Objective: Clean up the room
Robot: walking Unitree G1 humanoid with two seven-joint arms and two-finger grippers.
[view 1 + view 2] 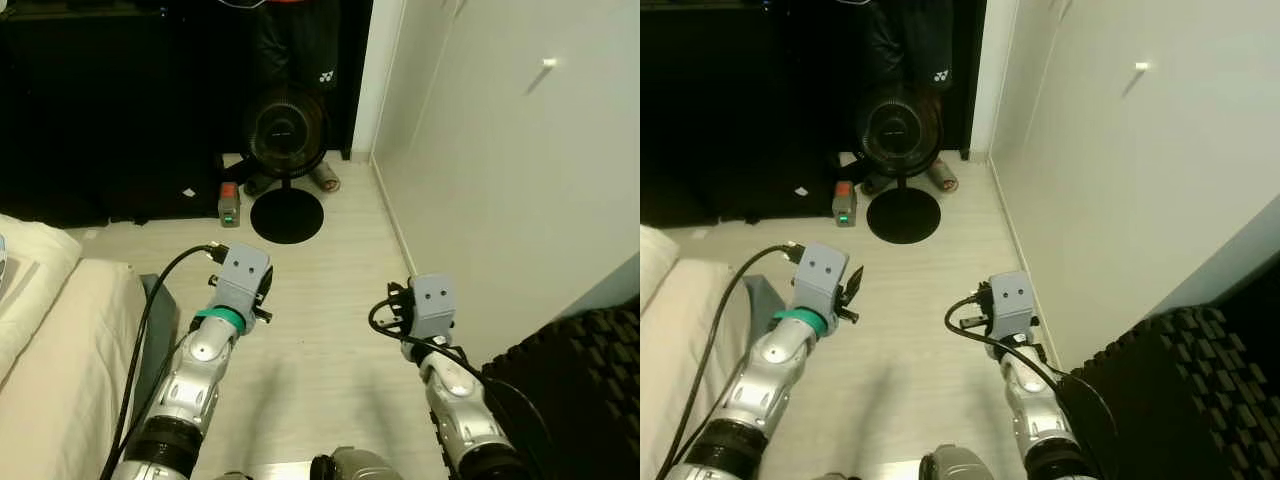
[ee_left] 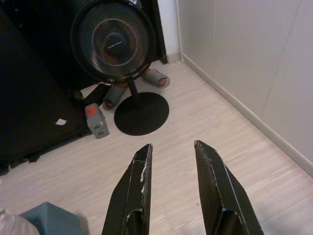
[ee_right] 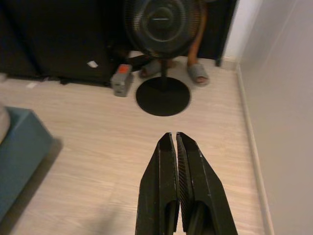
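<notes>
Room floor (image 1: 320, 300) is pale wood, and both grippers hang over the bare middle of it, holding nothing. The left gripper (image 2: 173, 161) has its two black fingers spread apart with a clear gap between them. The right gripper (image 3: 176, 147) has its fingers pressed together (no gap shows at the tips). The two arms reach forward side by side, the left one with a green band (image 1: 220, 318) near its wrist.

Ahead of both grippers, well apart from them, a black fan (image 1: 285, 125) stands on a round flat base (image 1: 287, 215) at the far edge of the floor, next to the dark cabinet (image 1: 110, 110). Just beside the base, on the robot's left, lies a small grey box (image 1: 229, 203) with an orange top and a green light. A small white scrap (image 1: 189, 192) lies near the foot of the cabinet, further left.

A person stands right behind the fan, and their feet in grey slippers (image 2: 157, 78) rest on the floor on each side of the fan's pole.

A white wall (image 1: 520, 170) runs along the right edge of the floor. A bed (image 1: 50, 340) with cream covers sits at the left edge, close to the left arm. A black bumpy mat (image 1: 570, 380) leans near the right arm.
</notes>
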